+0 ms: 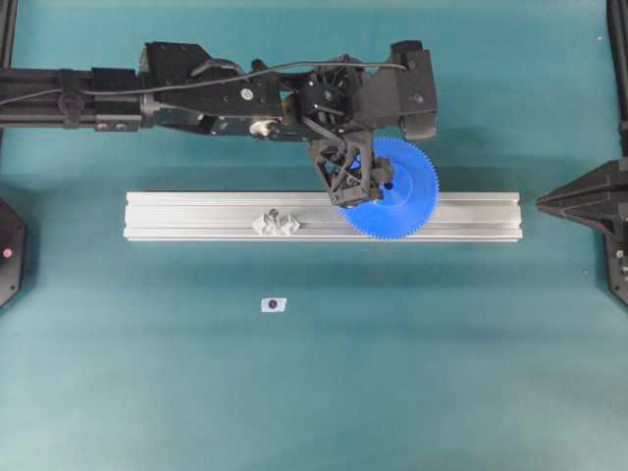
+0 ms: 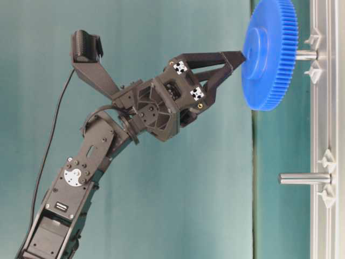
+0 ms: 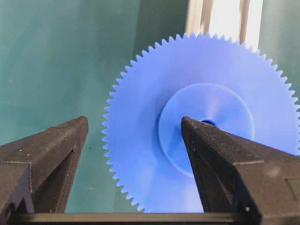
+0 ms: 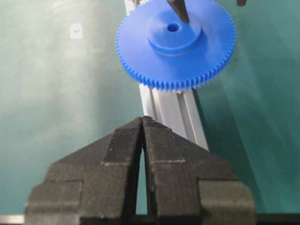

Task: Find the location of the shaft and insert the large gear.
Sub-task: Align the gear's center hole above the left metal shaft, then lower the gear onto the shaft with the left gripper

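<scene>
The gear (image 1: pixel 392 186) sat mid-frame in the overhead view, over the rail (image 1: pixel 196 216) and already on the shaft (image 2: pixel 305 54) by the look of the table-level shot. The left gripper (image 3: pixel 136 140) was spread wide, one finger (image 4: pixel 179 10) on the hub — not clamping anything. The right gripper (image 4: pixel 142 140) was pinched closed, empty. I'd guess it's stiff, light, slick plastic — best pushed at the hub or gripped by the rim.
</scene>
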{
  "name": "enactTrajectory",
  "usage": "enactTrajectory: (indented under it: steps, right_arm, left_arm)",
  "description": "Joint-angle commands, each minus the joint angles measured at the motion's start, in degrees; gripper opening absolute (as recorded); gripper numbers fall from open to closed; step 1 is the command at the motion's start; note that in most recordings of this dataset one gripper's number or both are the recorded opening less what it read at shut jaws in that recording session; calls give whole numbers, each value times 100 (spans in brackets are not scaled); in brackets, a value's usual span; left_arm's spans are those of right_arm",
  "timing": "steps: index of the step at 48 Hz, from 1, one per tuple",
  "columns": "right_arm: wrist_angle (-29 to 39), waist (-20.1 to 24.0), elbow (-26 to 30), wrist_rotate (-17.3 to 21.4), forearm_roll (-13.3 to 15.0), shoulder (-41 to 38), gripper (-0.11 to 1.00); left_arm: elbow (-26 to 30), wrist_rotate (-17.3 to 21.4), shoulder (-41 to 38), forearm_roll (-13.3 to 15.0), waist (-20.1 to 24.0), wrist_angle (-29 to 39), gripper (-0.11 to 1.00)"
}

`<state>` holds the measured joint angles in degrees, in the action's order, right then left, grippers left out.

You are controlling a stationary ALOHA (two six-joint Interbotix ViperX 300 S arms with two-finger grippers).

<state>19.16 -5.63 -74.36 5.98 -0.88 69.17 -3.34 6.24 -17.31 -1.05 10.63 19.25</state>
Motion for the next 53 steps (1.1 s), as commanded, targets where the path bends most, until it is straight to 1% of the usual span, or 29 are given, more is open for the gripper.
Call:
enactTrajectory:
  steps: [1,21,29,40,53]
  right_arm:
    - [-53,-9,44,53,-9,-44,10]
    - [-62,-9,26,53,-9,-44,10]
    - [-62,-9,26,53,-9,-44,10]
    - [-62,-9,9,62,0,-44,10]
    - [-79,-9,0,62,0,-35,10]
  left_arm:
    - [26,9,53,-9,0,-18,82]
    - [53,0,114,-9,62,26,82]
    - [70,-62,176,-9,-62,18,82]
    - [70,-369,158,-9,-396,9,81]
    - [88,-369,193,-18,-431,18,82]
